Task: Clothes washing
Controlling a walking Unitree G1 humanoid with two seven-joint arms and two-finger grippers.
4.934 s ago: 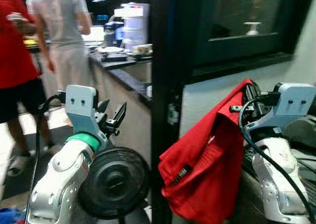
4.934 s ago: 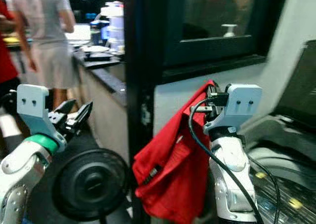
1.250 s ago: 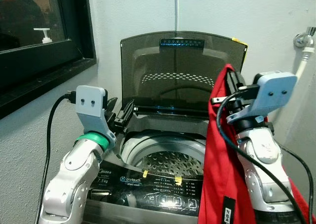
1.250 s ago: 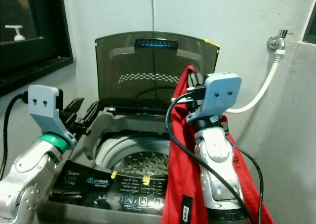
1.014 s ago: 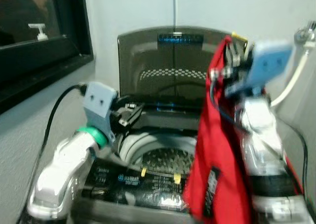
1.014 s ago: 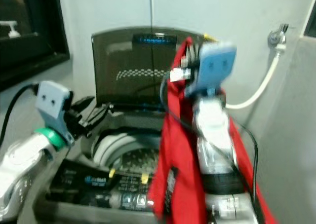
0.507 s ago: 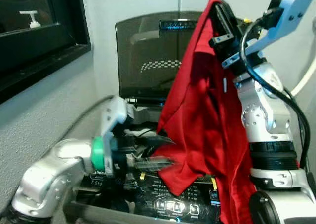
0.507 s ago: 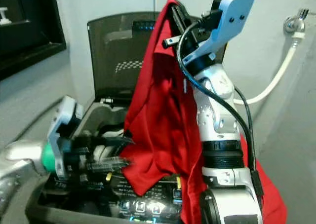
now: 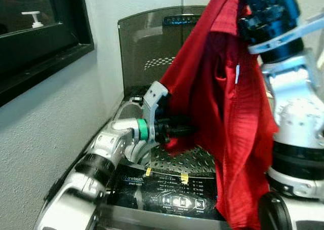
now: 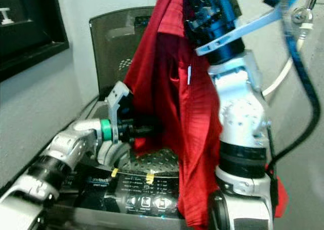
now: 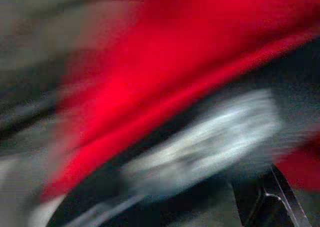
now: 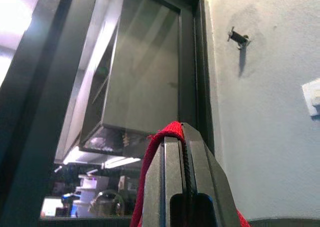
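Change since half a second ago: left tool (image 9: 188,131) has reached forward from the panel to the shirt's lower fold; right arm has lifted higher.

Panel (image 9: 167,189): nearest, lit buttons, on the washer's front edge.

Drum (image 9: 190,156): perforated, open, just behind the panel.

Left tool: fingers buried in red cloth over the drum; whether they are apart or together cannot be told.

Shirt (image 9: 223,103): red, hanging over the drum, tail draped outside past the panel.

Right tool (image 12: 184,187): raised high, clamped on the shirt's top edge.

Lid (image 9: 144,47): upright at rear.

Handling note: gather the hanging tail inward over the drum before letting go above.
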